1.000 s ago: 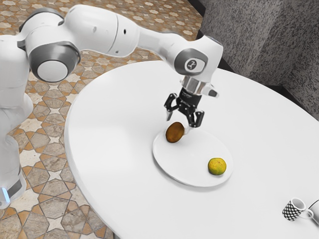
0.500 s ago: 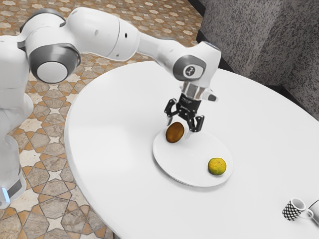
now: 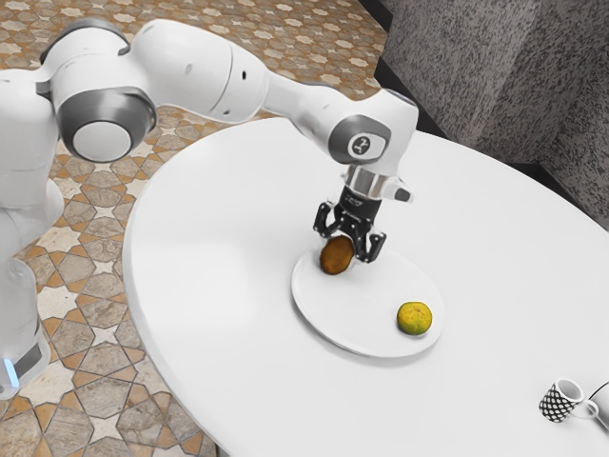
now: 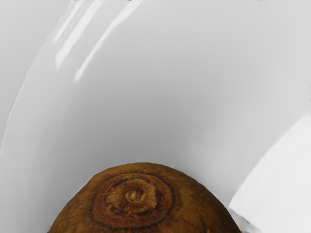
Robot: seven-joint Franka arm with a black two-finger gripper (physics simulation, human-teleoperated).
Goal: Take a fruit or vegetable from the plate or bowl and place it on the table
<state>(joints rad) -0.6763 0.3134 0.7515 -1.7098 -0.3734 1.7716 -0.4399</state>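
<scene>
My gripper [image 3: 349, 249] is low over the white plate [image 3: 371, 333], right at the brown oval fruit [image 3: 336, 256], whose top it partly covers. Whether it holds the fruit cannot be made out. In the wrist view the brown fruit [image 4: 136, 204] lies close under my hand, its round stem end facing the camera, with the pale plate [image 4: 146, 107] around it. A yellow-green citrus fruit [image 3: 414, 318] rests on the plate, apart from the brown one.
The plate stands on a round white table [image 3: 219, 276]. A black-and-white patterned mug [image 3: 559, 400] is near the exterior view's lower right corner, beside a partly visible grey object [image 3: 600, 404]. A dark textured wall [image 3: 476, 76] rises behind the table.
My hand has come down to the brown fruit. That fruit has shifted slightly toward the exterior view's right; the citrus fruit and plate have stayed put.
</scene>
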